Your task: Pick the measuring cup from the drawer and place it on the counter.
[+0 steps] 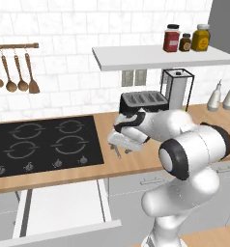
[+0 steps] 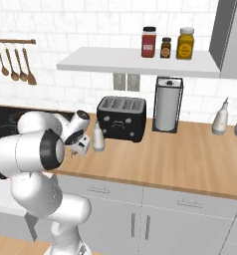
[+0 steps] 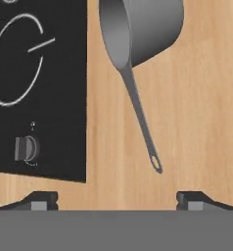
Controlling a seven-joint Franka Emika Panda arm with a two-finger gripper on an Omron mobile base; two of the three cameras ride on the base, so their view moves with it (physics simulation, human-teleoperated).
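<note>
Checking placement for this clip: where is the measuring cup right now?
The measuring cup lies on its side on the wooden counter, just right of the black stovetop in the hand view, beyond the open gripper.

The kitchen is bright and evenly lit, with no strong light source to be seen and hardly any cast shadows. The white tiled wall (image 1: 64, 29) looks a little washed out. A soft sheen sits on the robot's white shell. Both base pictures are slightly soft and blocky. In the hand view the measuring cup (image 3: 138, 34) is crisp, its inner wall shaded darker; perhaps a faint shadow lies under it on the counter (image 3: 201, 122).
</note>
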